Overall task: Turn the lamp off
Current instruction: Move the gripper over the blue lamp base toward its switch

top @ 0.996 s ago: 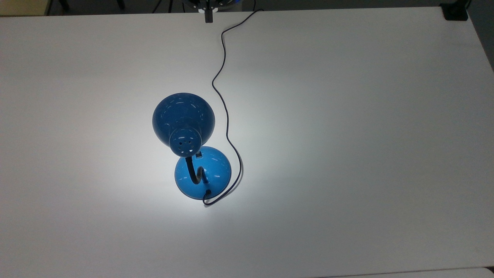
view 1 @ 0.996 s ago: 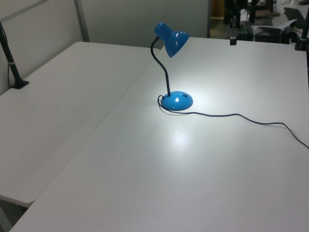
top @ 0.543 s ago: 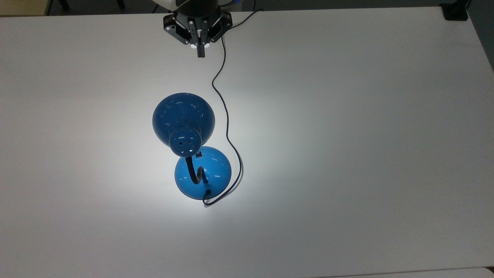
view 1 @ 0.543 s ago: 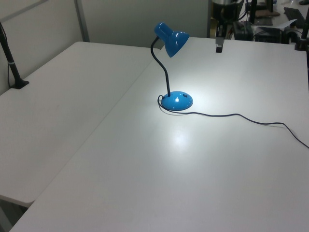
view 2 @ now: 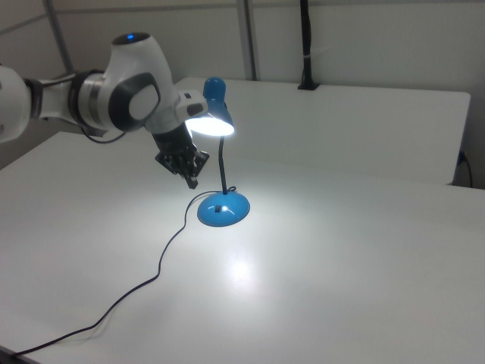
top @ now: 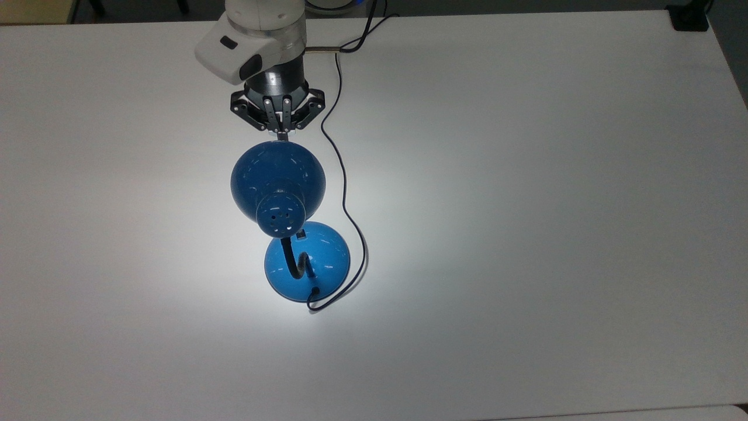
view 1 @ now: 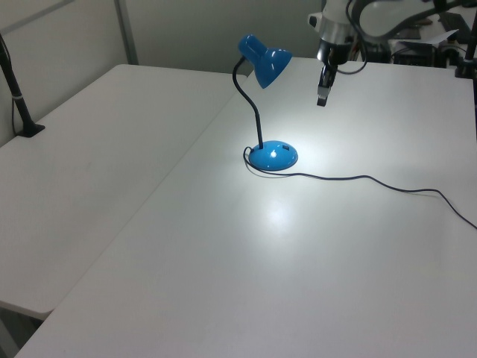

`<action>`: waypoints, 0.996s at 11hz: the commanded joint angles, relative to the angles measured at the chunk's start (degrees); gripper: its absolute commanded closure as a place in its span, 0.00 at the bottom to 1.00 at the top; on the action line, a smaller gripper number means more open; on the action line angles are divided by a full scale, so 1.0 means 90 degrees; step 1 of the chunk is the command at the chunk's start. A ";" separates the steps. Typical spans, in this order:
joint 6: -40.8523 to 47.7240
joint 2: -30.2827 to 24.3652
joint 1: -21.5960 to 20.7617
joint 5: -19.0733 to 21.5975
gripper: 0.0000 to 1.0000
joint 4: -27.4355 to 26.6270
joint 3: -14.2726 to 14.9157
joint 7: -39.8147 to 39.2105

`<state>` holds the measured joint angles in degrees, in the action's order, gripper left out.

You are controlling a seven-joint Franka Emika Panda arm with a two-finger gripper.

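The blue lamp (top: 277, 175) stands lit on the white table (top: 526, 204), casting a bright patch. Its domed shade (view 1: 267, 66) hangs on a black gooseneck over the round base (top: 318, 266). A small switch (top: 301, 235) sits on the base, on the side under the shade. My gripper (top: 283, 135) hovers just beyond the shade's rim at the top view's upper side, fingers together and holding nothing. In the left view the gripper (view 1: 322, 99) hangs to the right of the shade, above the table. In the right view the gripper (view 2: 192, 180) is left of the gooseneck.
The thin black cord (top: 342, 175) runs from the base past the gripper, to the right of it in the top view, and off the table's far edge. A black clamp (top: 689, 20) sits at the far right corner. A second table (view 1: 89, 149) adjoins in the left view.
My arm has come in from the top view's upper edge toward the lamp, ending right beside the shade. The lamp stays lit and has not moved.
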<state>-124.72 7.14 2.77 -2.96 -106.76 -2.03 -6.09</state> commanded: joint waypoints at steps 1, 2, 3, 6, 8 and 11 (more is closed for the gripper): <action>-0.1062 0.0299 0.0151 -0.0072 1.00 -0.0344 0.0011 -0.0017; -0.1258 0.0445 0.0180 -0.0072 1.00 -0.0354 0.0011 -0.0017; -0.1530 0.0630 0.0171 -0.0072 1.00 -0.0354 0.0011 -0.0007; -0.2652 0.0905 0.0161 -0.0062 1.00 -0.0734 -0.0008 0.0090; -0.3123 0.1100 0.0161 -0.0062 1.00 -0.0755 -0.0028 0.0110; -0.3534 0.1276 0.0151 -0.0052 1.00 -0.0745 -0.0067 0.0110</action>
<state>-153.12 18.22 4.35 -2.95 -112.61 -2.22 -6.00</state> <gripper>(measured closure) 0.991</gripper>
